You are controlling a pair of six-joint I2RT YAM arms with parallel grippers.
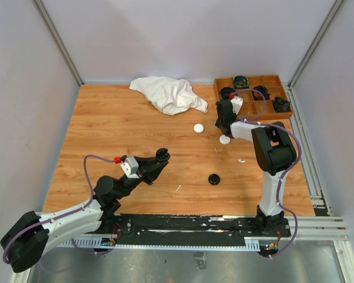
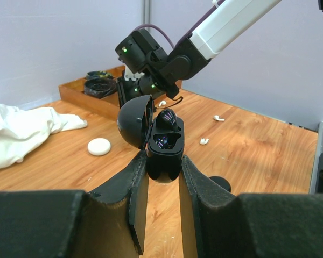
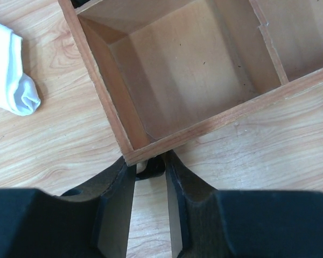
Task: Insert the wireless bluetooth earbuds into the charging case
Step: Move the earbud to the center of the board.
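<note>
My left gripper (image 2: 162,166) is shut on a black charging case (image 2: 164,148) and holds it upright above the table, lid open to the left. One black earbud (image 2: 167,119) sits in it; the socket beside that earbud looks empty. In the top view this gripper (image 1: 159,159) is left of centre. My right gripper (image 3: 151,171) is at the near corner of the wooden tray (image 3: 151,145), shut on a small black earbud (image 3: 153,165), low over the table. Tiny white earbuds (image 2: 204,141) (image 2: 219,118) lie loose on the table.
The wooden tray (image 1: 281,112) at the back right holds coiled black items with green bits (image 1: 241,81). A white cloth (image 1: 168,94) lies at the back. Two white round cases (image 1: 198,127) (image 1: 225,140) and one black round case (image 1: 213,178) lie mid-table.
</note>
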